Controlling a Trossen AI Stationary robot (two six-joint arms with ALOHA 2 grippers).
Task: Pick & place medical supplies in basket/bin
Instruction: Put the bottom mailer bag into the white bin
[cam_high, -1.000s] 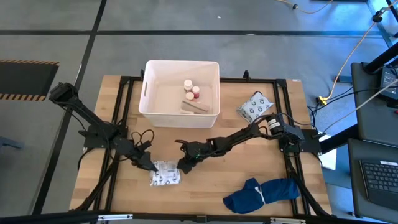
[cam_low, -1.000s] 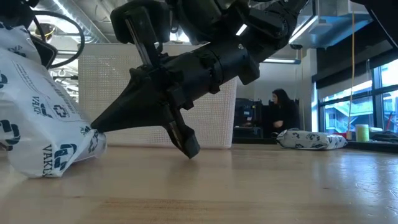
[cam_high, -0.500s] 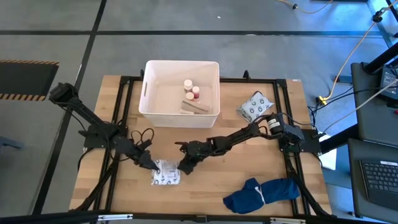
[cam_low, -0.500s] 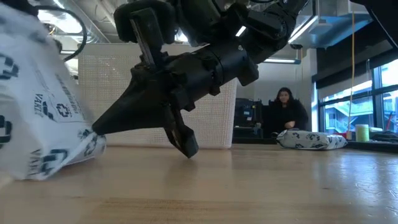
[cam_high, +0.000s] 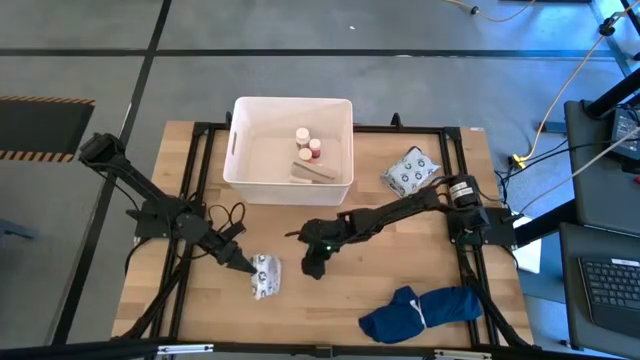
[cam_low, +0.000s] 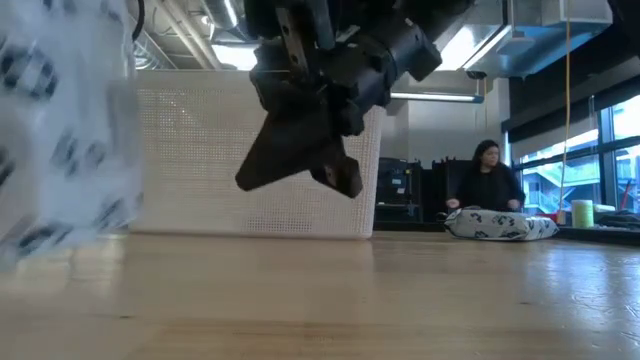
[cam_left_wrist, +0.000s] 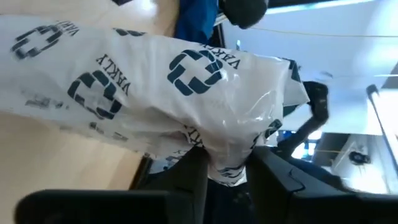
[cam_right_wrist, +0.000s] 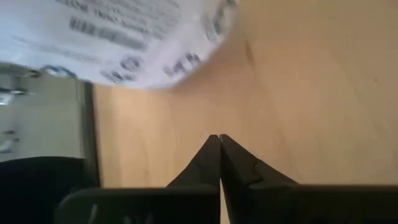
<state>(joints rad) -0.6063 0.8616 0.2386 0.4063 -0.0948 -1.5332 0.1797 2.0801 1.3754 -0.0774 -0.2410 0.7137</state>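
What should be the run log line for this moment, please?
left gripper: shut on printed packet, front of table | right gripper: shut, empty, beside packet | tub: holds some supplies | second packet: on table

Left gripper (cam_high: 243, 264) jaws pinched closed; right gripper (cam_high: 314, 268) jaws together, lifted.

Wooden table (cam_high: 330, 310), white tub (cam_high: 245, 180), printed packet (cam_high: 409, 171), blue cloth bundle (cam_high: 420, 311)

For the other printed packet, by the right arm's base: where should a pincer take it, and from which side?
That packet lies flat and loose on the table, right of the bin, nothing touching it. It looks soft and pillow-like, so I would probably come straight down and pinch a raised edge or corner. The shut right pincer is nearer than the left pincer, which holds the first packet.
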